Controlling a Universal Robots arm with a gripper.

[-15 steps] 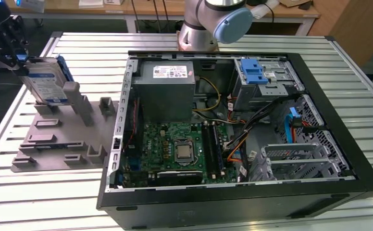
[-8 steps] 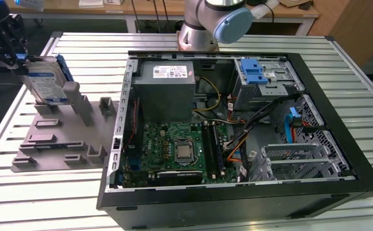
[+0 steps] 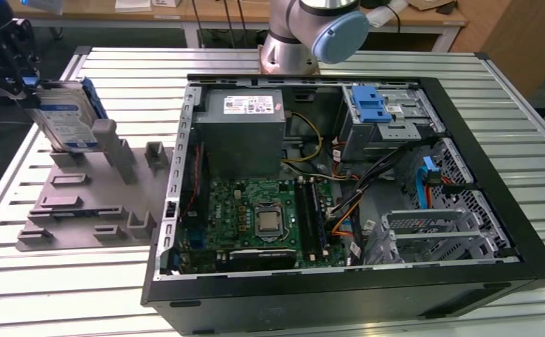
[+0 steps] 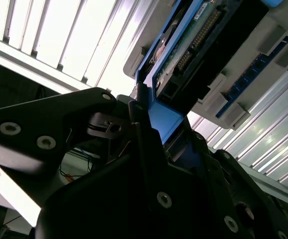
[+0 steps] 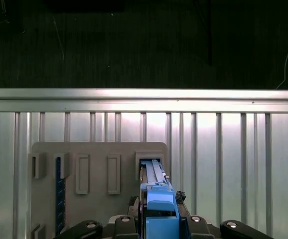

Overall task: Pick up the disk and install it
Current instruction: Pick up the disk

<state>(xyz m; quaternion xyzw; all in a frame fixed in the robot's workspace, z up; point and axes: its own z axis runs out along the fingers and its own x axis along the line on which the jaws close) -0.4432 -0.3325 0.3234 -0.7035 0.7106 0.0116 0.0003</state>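
The disk (image 3: 67, 118) is a silver drive with a blue-and-white label and a blue carrier frame. It stands on edge at the far end of the grey holder rack (image 3: 76, 203), on the exterior view's left. My gripper (image 3: 29, 81) is shut on its upper end. In the second wrist view the black fingers (image 4: 139, 129) clamp the blue frame, with the disk's circuit board (image 4: 184, 55) beyond them. In the first wrist view the blue frame (image 5: 158, 209) sits between the jaws over a slot of the rack (image 5: 99, 154). I cannot tell whether the disk's lower edge has left the slot.
The open computer case (image 3: 497, 232) lies on the slatted metal table (image 3: 497, 77) to the exterior view's right of the rack. Inside are a grey power supply (image 3: 244, 119), a silver drive cage with a blue latch (image 3: 376, 105), the motherboard (image 3: 263, 217) and cables. The arm's base (image 3: 296, 42) stands behind the case.
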